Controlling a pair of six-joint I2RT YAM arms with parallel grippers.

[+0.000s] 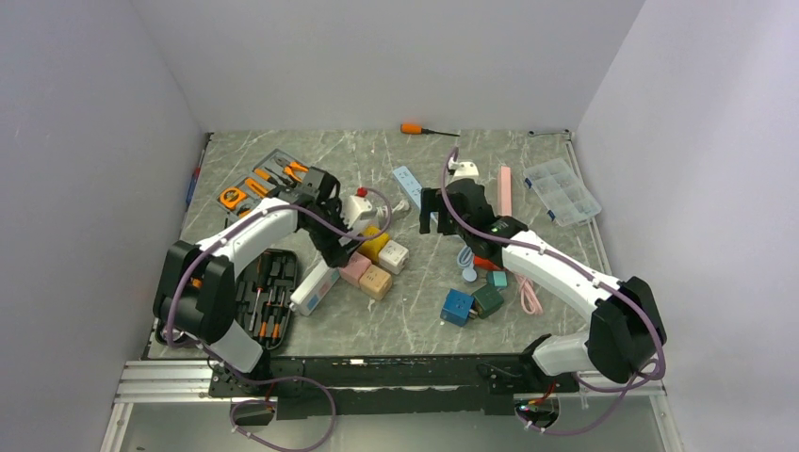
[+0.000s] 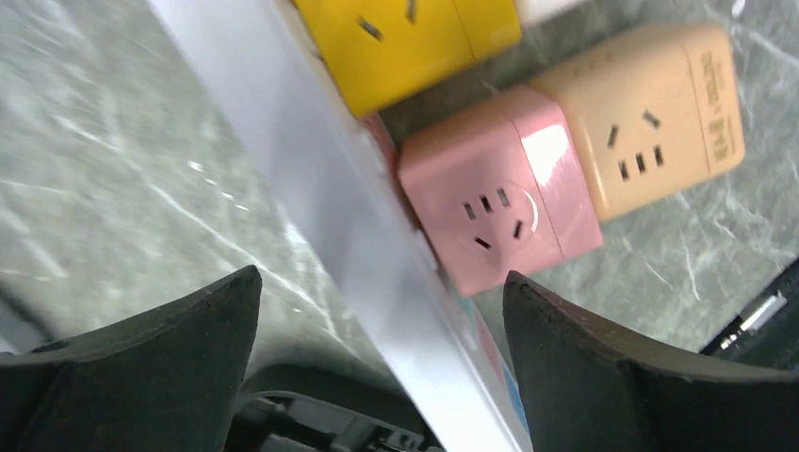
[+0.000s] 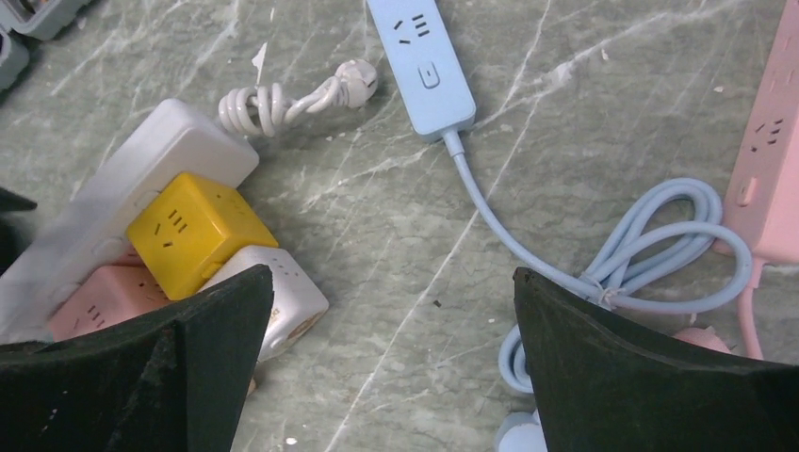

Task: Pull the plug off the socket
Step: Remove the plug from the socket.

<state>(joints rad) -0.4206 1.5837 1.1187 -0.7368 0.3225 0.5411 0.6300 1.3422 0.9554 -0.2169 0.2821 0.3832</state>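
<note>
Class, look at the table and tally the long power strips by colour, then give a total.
White strip: 1
Light blue strip: 1
Pink strip: 1
Total: 3

Looks down past the left gripper (image 2: 382, 278), jaws spread wide, onto a white power strip (image 2: 283, 151) running diagonally between the black fingers (image 2: 188, 330) across the grey marbled table (image 2: 113, 160). Shows a pink cube socket (image 2: 499, 202) touching the strip's right edge, a yellow cube socket (image 2: 415, 38) above, a beige cube socket (image 2: 641, 113) just beside the pink.
</note>
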